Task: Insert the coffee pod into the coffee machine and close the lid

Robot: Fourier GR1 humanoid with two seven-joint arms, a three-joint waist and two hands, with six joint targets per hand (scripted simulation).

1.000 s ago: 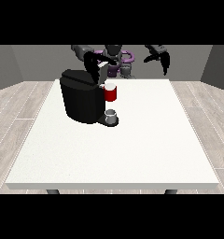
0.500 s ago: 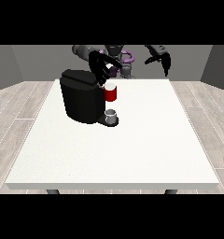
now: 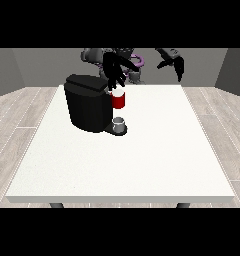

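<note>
White bench [image 3: 142, 165] carries the coffee machine [image 3: 89, 105]. I hold my hand at the view's left [image 3: 114, 70] over its top, fingers hanging down relaxed; I judge insertion underway, lid not closed.

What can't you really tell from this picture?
- Front view: the hand at the view's left hangs over the coffee machine; whether it holds anything is too small to see.
- The grey thing under the red thing at the machine: too small to identify.
- Table legs: cut off.
</note>
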